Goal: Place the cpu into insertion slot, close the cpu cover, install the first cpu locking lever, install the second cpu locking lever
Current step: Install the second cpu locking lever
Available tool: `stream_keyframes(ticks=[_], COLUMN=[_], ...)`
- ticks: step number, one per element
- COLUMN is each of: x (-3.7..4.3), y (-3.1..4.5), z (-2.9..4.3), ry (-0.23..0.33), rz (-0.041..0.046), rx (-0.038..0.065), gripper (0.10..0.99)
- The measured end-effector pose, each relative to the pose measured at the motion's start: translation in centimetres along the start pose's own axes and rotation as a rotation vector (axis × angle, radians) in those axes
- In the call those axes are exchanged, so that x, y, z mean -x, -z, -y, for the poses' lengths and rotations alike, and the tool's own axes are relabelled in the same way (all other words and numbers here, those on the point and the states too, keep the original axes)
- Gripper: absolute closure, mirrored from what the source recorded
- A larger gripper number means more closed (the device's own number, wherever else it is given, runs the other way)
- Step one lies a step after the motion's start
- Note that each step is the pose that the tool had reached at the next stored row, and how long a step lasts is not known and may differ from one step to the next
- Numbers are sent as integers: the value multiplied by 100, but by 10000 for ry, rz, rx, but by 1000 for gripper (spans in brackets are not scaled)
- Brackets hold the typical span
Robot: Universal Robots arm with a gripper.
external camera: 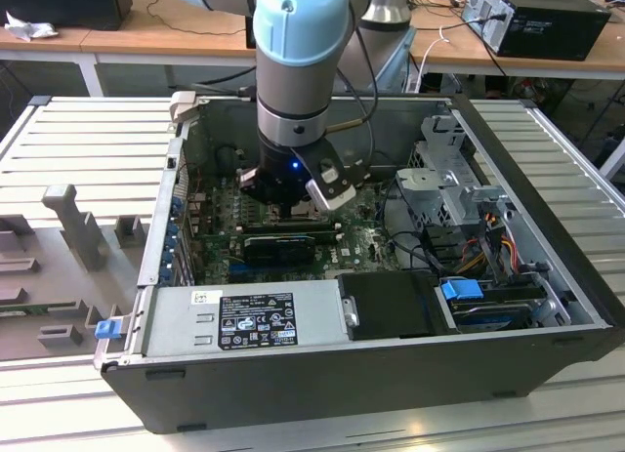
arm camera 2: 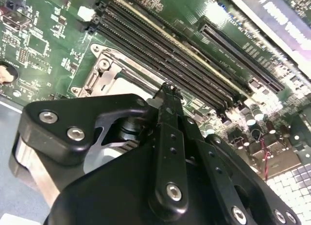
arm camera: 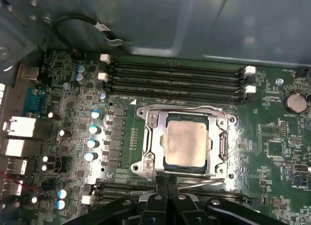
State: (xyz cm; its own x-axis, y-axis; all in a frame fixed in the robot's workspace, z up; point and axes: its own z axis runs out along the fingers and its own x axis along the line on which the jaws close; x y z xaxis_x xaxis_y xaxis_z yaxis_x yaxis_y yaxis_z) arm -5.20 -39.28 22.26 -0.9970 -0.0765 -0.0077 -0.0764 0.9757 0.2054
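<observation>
The cpu (arm camera: 186,143) is seated in the insertion slot (arm camera: 165,159), silver top upward, and the cpu cover (arm camera: 221,143) is folded down around it, its window framing the chip. In the first wrist view the gripper (arm camera: 167,182) is seen with its fingertips brought together and nothing held between them, positioned at the socket edge nearest the camera, where a thin locking lever (arm camera: 206,182) lies along the frame. Whether the fingertips touch the lever cannot be told.

In the exterior view the gripper (external camera: 291,200) is lowered into the open computer case (external camera: 391,374) over the green motherboard (external camera: 366,242), just beyond the black graphics card (external camera: 280,245).

The step in hand is judged to be the setting of a locking lever. For a sound result, force should be applied to the lever only, never to the chip or the cover window. The lever should be pressed down and then guided sideways under its retaining hook, with the motion kept slow. The memory slots (arm camera: 177,81) lie on both sides of the socket, and the near ones are close to the fingertips. Seating should be confirmed by the lever lying flat and parallel to the frame.
</observation>
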Motion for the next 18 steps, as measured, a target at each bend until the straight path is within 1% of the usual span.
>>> stream_keyframes(ticks=[1, 2, 3, 4, 6, 7, 8, 9, 10, 11, 12, 13, 16, 18], x=[-11, -57, -104, -126, -138, -139, -139, -149, -152, -155, -163, -175, -196, -215], y=[4, 11, 9, -1, -40, -67, -90, -118, -115, -113, -111, -107, -101, -103], z=[19, 48, 63, 80, 92, 99, 103, 114, 153, 170, 189, 229, 262, 264], ry=[2, 4, 18, 48, 190, 332, 485, 666, 679, 681, 684, 688, 687, 689], rz=[5, 17, 21, 21, 2, -28, -63, -102, -62, -42, -30, -25, -25, -23], rx=[69, 223, 323, 408, 583, 631, 653, 727, 1086, 1262, 1371, 1433, 1433, 1442], gripper=[980, 980, 980, 980, 980, 980, 980, 980, 980, 980, 980, 980, 980, 980])
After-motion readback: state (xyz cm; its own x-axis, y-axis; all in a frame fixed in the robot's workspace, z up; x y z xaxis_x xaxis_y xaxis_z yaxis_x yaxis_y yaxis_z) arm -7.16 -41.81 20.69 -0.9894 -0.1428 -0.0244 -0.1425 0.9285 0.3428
